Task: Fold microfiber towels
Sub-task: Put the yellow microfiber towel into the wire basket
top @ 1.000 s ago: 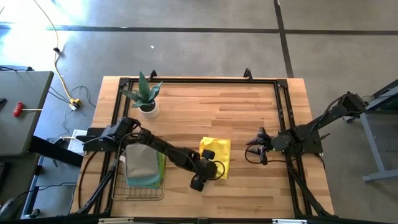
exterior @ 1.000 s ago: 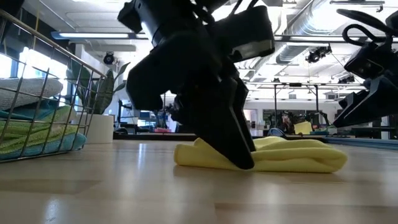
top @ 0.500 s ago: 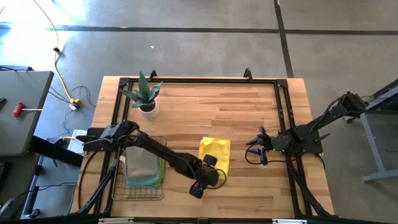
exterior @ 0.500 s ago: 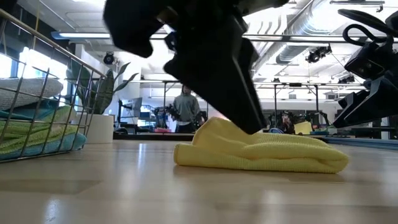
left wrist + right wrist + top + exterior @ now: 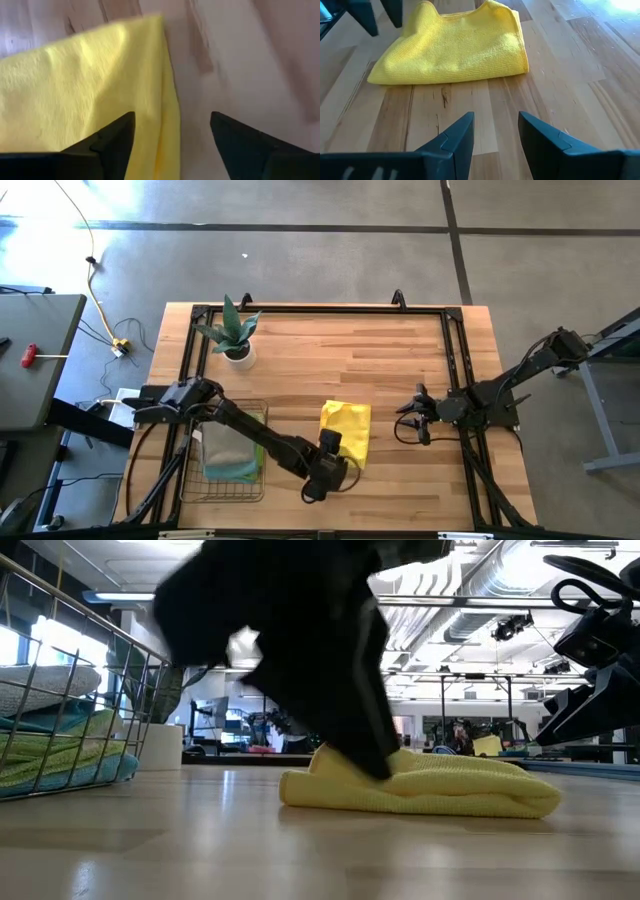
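The yellow towel (image 5: 347, 430) lies folded on the wooden table (image 5: 400, 350) in the high view, its near edge just beside the left gripper (image 5: 330, 463), which hangs over the table's front part. The right gripper (image 5: 412, 420) waits well to the towel's other side, apart from it. Behind the left arm, a wire basket (image 5: 222, 488) holds a stack of towels (image 5: 228, 448), grey on top with green and teal below. A potted plant (image 5: 233, 332) stands farther back.

In the low view, the left gripper is a dark blur in front of the towel (image 5: 450, 792); it seems to hover at the cloth's top, but contact cannot be told.

In the left wrist view, the fingers (image 5: 114, 137) stand spread with nothing between them, the towel's corner (image 5: 75, 90) below them.

In the right wrist view, the right fingers (image 5: 457, 135) stand parted and empty, the towel (image 5: 455, 47) ahead on the boards.
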Controlling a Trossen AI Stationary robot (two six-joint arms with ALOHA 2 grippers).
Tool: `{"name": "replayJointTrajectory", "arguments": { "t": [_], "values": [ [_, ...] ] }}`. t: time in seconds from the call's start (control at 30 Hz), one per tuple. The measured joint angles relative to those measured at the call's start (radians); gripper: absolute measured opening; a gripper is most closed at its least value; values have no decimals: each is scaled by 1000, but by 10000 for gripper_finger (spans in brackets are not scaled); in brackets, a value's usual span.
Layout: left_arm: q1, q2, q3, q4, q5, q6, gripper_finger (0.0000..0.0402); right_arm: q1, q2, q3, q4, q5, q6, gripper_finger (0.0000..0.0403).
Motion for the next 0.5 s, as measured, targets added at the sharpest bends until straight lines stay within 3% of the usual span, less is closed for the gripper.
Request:
{"name": "replayJointTrajectory", "arguments": {
  "t": [0.17,0.5],
  "values": [
    [-3,41,-1,1,-8,27,267,0,1,0,-4,0,0,146],
    [2,58,2,4,-76,46,265,0,0,0,-12,0,0,146]
  ]
}}
